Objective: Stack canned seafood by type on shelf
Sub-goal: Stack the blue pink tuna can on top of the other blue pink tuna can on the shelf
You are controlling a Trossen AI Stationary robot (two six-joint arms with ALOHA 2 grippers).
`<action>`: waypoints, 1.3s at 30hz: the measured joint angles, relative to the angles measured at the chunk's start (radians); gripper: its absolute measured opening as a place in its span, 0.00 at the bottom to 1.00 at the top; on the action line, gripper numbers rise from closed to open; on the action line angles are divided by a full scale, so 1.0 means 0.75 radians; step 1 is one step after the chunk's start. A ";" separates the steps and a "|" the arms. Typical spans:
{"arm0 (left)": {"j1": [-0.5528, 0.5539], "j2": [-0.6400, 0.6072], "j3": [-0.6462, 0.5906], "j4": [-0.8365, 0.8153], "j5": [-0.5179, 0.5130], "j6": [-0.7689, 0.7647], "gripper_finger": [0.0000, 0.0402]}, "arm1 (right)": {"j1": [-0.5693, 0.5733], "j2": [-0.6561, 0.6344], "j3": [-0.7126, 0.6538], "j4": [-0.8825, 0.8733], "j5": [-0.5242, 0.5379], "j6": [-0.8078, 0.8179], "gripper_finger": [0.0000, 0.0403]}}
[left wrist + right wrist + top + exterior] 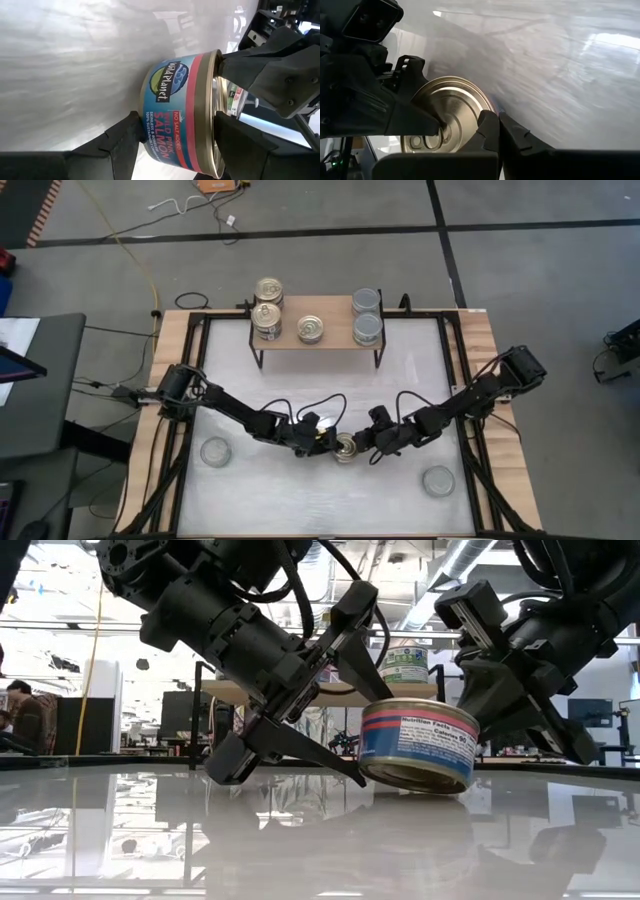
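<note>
Left gripper: the left gripper [330, 442] sits low over the white tabletop [330, 380] near its middle front, its fingers [125, 137] closed from both sides around a salmon can [346, 448], one on the base and one on the lid.
Right gripper: the right gripper [368, 445] is just beside the same can on the other side, its two fingers [512, 135] pressed together with nothing between them, their tips against the can's gold rim.
Held can: the salmon can [418, 745] has a blue and red label and a gold pull-tab lid [447, 120]; in the low view it is tilted, its lower edge on or just above the glossy table, I cannot tell which.
Shelf: the light-wood shelf [318, 330] on thin black legs stands at the far side of the table, well apart from both grippers.
Cans on shelf, left end: two gold-lidded cans [268, 305] stand one behind the other; from above I cannot tell how high each is stacked.
Cans on shelf, middle: one gold-lidded can [311, 330] stands alone.
Cans on shelf, right end: two silver-lidded cans [367, 315] stand one behind the other.
Loose cans: one silver-lidded can [215, 451] rests on the table near the front left, another [437, 480] near the front right, both apart from the arms.
Room: a person [25, 715] is visible far off at the side of the low view.
</note>
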 joint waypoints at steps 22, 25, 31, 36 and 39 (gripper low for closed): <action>0.001 -0.001 0.001 -0.030 -0.014 0.065 0.64 | -0.001 0.000 0.001 0.011 -0.006 -0.035 0.05; 0.007 -0.001 0.000 -0.029 -0.030 0.075 0.71 | -0.001 0.002 0.001 0.009 -0.009 -0.035 0.05; 0.010 0.001 -0.001 -0.013 -0.032 0.081 0.81 | 0.000 0.004 0.000 0.002 -0.029 -0.039 0.05; 0.000 0.001 -0.002 -0.003 -0.011 -0.014 0.81 | 0.000 0.004 0.000 0.002 -0.022 -0.039 0.05; -0.012 0.002 -0.003 0.007 0.023 -0.083 0.81 | 0.000 0.004 0.000 0.004 -0.018 -0.040 0.05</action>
